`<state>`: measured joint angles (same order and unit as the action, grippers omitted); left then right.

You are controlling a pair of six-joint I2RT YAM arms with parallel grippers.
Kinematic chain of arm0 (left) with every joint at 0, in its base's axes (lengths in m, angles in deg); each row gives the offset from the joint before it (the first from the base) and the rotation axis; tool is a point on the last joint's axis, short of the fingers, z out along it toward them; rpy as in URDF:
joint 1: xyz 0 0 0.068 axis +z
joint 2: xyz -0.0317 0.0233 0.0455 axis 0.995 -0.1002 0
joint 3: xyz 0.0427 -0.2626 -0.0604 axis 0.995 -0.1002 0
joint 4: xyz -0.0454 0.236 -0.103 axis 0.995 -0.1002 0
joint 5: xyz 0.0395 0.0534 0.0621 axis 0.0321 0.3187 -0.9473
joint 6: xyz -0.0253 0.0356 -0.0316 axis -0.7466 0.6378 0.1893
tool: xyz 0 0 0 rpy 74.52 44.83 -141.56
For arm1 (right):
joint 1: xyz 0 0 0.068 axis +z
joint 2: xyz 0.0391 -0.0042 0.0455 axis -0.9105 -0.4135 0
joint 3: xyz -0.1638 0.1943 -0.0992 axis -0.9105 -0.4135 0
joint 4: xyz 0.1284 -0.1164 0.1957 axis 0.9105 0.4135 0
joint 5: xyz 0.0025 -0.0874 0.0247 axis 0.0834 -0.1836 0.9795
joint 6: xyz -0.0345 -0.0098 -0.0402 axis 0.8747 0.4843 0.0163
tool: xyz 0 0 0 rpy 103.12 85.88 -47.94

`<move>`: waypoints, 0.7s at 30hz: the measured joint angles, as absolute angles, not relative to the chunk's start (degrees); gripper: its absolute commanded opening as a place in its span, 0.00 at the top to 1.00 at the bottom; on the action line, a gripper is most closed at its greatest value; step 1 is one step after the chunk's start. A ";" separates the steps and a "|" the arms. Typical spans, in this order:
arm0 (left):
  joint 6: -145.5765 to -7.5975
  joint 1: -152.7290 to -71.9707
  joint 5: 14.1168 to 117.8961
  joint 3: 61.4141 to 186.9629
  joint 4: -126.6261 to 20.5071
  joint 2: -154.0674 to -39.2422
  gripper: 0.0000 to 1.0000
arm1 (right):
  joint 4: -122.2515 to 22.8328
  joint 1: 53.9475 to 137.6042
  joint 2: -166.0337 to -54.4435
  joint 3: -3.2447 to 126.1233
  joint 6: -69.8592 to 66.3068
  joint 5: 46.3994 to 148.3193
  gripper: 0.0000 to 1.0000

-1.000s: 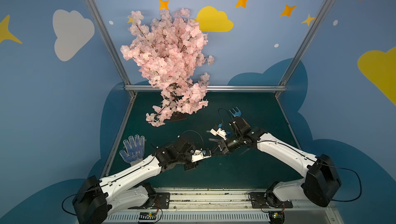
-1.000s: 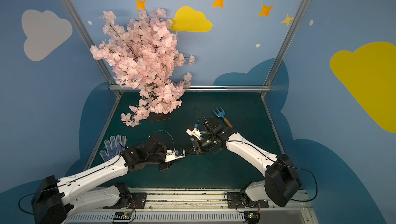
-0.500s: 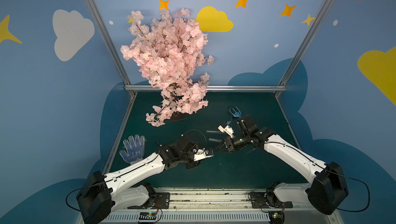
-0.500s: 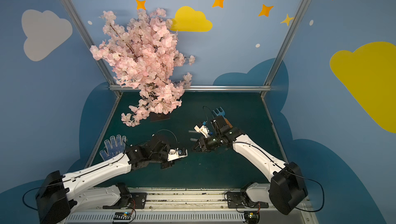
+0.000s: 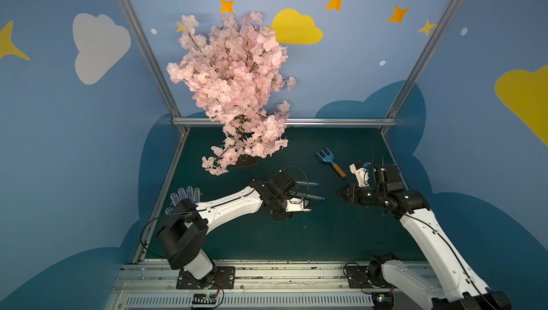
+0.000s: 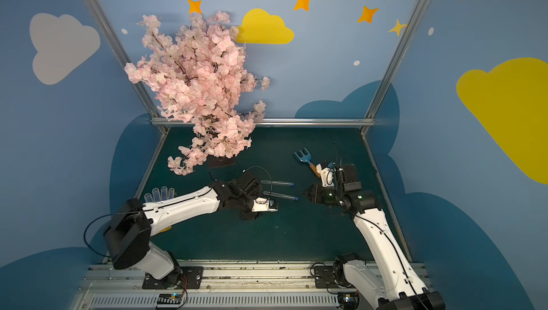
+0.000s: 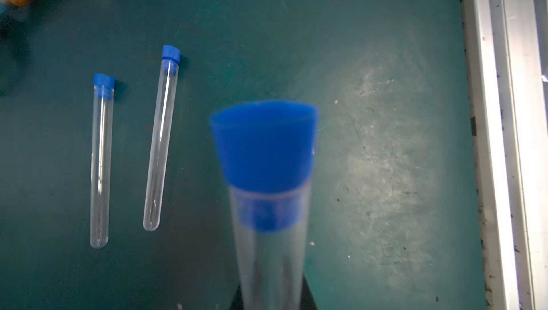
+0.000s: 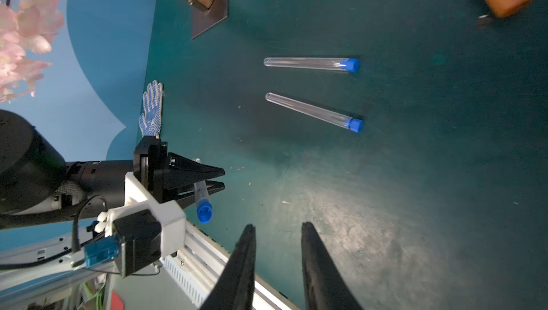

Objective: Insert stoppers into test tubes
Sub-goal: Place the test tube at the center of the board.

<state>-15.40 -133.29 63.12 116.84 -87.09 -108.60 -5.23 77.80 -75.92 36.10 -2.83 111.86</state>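
Green mat carries two of your three clear test tubes, lying side by side but apart. All three blue stoppers are seated, and the third tube is pinched in your left gripper near the front rail. Your right gripper hangs with its jaws parted over open mat.

So both arms, left arm and right arm, are glossy white shells with chunky black joints. Just behind the left pincer there's a white printed camera bracket with a blue plug and a thin black cable. On the right pincer the fingers are matte black tapered wedges. Black base plate, screwed down.
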 measured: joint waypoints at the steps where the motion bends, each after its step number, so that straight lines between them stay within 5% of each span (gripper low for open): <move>1: -14.61 -133.31 63.23 119.11 -88.07 -111.20 0.98 | -4.73 77.34 -75.28 36.19 -2.43 111.40 0.72; 21: -5.54 -133.92 56.78 145.65 -104.94 -137.69 0.90 | -2.17 76.29 -71.50 36.10 -1.01 110.55 0.71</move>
<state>-5.54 -133.92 56.78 145.65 -104.94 -137.69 -2.17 76.29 -71.50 36.10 -1.01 110.55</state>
